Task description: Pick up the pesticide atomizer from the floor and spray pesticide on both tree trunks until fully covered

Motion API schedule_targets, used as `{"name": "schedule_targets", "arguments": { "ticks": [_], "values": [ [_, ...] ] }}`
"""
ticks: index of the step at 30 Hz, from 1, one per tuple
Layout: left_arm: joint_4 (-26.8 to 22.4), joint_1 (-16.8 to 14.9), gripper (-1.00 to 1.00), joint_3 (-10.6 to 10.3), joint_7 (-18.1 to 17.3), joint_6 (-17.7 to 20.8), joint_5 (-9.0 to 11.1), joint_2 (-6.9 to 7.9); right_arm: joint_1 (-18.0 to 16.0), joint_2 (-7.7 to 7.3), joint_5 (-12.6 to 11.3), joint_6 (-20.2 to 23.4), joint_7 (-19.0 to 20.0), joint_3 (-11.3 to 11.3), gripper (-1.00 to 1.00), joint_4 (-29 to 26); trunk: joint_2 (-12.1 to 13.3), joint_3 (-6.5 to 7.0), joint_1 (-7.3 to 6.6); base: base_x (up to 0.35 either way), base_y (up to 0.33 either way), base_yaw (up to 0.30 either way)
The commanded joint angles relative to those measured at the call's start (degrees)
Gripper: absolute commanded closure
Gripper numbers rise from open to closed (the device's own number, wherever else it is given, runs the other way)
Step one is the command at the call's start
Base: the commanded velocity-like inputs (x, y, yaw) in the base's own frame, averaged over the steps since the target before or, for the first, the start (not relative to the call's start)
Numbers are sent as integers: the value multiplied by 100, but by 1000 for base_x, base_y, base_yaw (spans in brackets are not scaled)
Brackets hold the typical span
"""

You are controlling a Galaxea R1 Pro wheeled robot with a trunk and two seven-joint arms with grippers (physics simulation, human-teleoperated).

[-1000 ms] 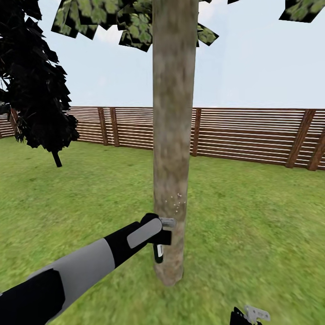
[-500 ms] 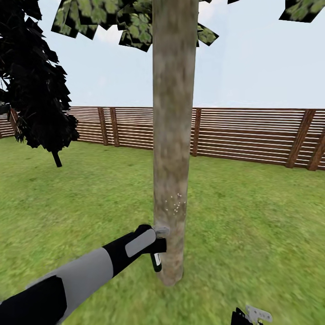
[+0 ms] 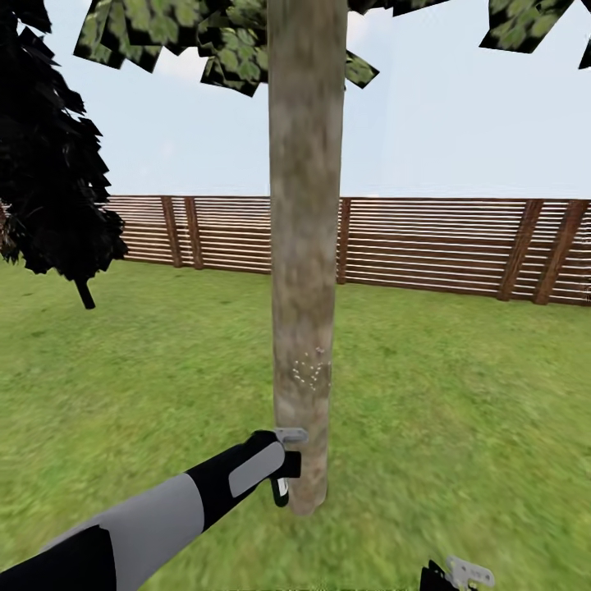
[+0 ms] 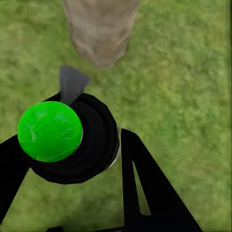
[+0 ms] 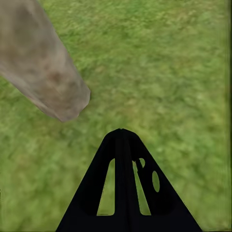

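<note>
Across the lawn (image 3: 460,394), the mottled grey-brown tree trunk (image 3: 304,246) is rising dead ahead of me, a patch of white flecks low on it. My left gripper (image 4: 72,145) is clamping the black atomizer (image 4: 82,140), green-capped, beside the trunk's base. My right gripper (image 5: 123,140) is resting with fingers together, empty.

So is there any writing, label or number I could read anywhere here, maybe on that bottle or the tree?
None can be read.
The atomizer in the left hand shows a pale patch, too small and blurred to read.
The tree trunk and fence carry no writing.
</note>
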Motion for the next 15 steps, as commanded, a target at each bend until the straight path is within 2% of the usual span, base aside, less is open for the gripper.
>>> {"name": "schedule_targets", "arguments": {
  "ticks": [1, 5, 8, 15],
  "values": [
    [-9, -5, 100, -20, 35, -1, 35, 1, -5, 2, -59, -14, 52, -16, 100, 2, -11, -8, 2, -6, 306, -264],
    [-14, -6, 100, -20, 32, 11, 33, -1, -5, 8, -56, -19, 49, -7, 100, 2, -11, 1, 2, 29, 323, -268],
    [-28, -6, 100, -20, 48, 30, 32, 9, -5, 10, -52, -20, 44, 0, 100, 4, -11, 3, 2, 113, 295, -139],
    [-141, -6, 100, -20, 301, 112, 61, 4, -5, 11, -49, -20, 42, 11, 100, 4, -11, 3, 2, 24, 64, -28]
  ]
}}
